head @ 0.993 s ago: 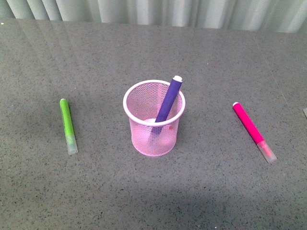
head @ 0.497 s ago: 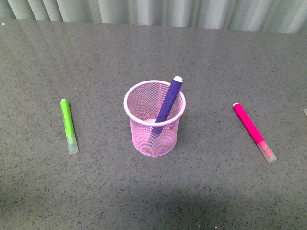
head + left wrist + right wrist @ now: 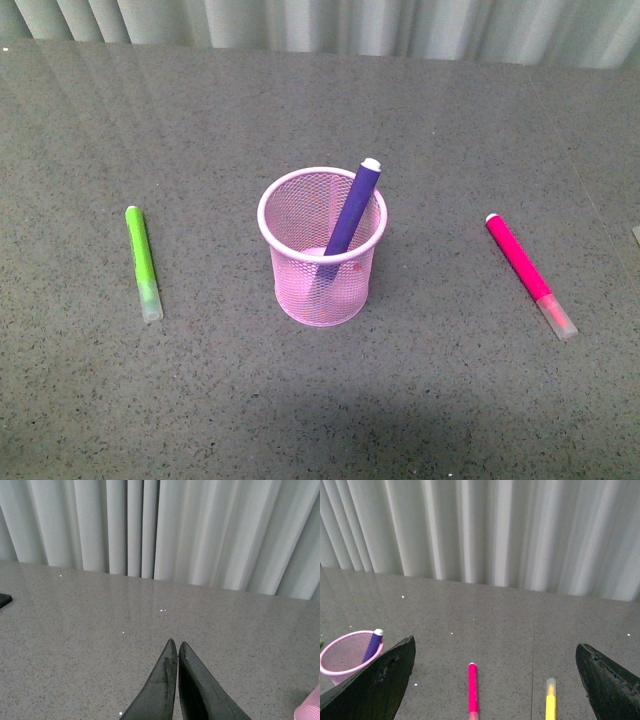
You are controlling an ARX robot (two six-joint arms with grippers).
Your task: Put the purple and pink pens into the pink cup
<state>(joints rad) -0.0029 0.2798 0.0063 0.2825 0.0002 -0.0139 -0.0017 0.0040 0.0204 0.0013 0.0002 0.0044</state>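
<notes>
— Grey desk (image 3: 200, 400) unchanged?
— Unchanged: purple pen (image 3: 352, 210) in pink cup (image 3: 320, 285), pink pen (image 3: 520, 262) lying to its right. Left jaws pressed together, right jaws wide, both empty. Only the right wrist view shows 1 yellow pen (image 3: 550, 701).

A grey, speckled stone-look bench (image 3: 480, 100) fills the scene, its polished top carrying faint pale streaks of reflection and, in the wrist views, a few pinpoint glints of light. Along its far edge hangs a pleated curtain (image 3: 330, 25) of pale grey-white cloth, evenly lit in vertical folds. A soft, darker shadow (image 3: 330, 440) lies across the bench's near edge.
</notes>
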